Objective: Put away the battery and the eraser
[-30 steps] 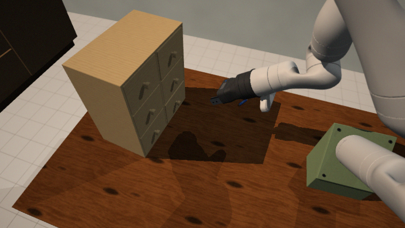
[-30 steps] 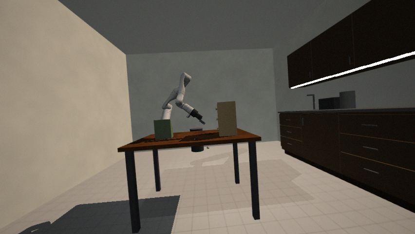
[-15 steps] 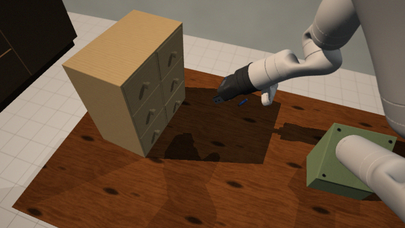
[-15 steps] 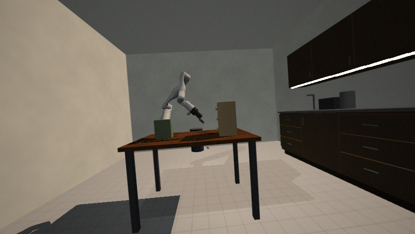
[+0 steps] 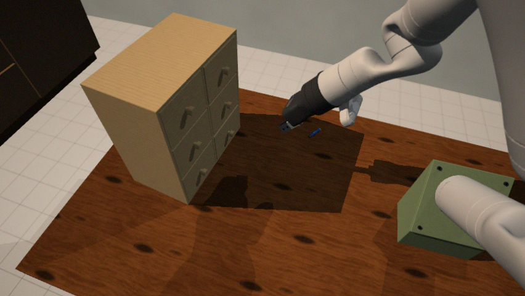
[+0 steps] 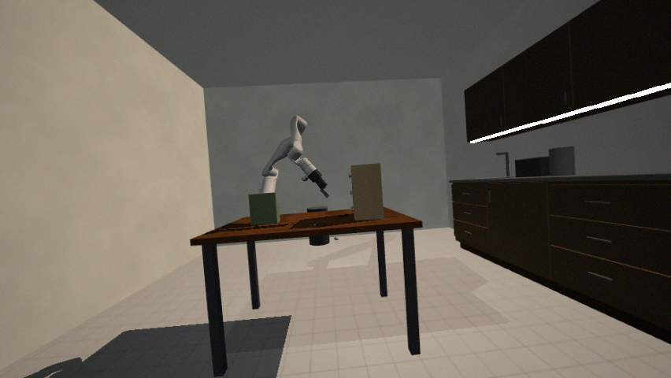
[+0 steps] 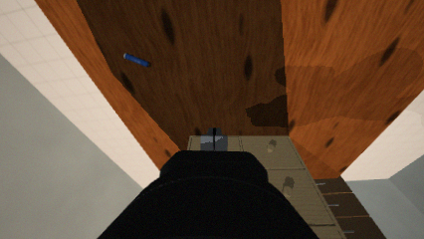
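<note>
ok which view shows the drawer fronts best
The top view: all six drawer fronts, with their knobs, face it. The wrist view shows only some, partly behind the gripper; the exterior view shows just knobs in profile.

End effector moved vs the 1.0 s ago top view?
Yes, slightly: the end effector's tips sit a bit farther right in the top view, away from the chest.
</note>
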Controlling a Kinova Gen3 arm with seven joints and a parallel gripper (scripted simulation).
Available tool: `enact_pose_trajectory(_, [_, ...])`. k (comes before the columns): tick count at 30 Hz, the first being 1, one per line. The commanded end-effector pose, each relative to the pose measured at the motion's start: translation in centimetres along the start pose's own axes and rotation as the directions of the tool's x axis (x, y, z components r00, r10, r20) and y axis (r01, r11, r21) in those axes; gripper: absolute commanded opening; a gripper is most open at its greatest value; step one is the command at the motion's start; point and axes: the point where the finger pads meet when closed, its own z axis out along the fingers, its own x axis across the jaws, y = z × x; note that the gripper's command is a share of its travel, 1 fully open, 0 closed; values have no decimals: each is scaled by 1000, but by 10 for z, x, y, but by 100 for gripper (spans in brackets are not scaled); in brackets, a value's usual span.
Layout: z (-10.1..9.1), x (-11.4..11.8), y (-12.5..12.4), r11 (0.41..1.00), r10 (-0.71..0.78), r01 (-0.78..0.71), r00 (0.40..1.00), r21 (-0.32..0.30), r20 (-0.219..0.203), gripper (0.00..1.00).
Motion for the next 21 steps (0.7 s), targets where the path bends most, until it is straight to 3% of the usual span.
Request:
enact_pose_trajectory(1, [-4, 0, 8, 1000, -15, 15, 1000, 13, 4, 0])
enact_pose_trajectory(21, [-26, 0, 9, 980, -15, 14, 1000, 199, 4, 0])
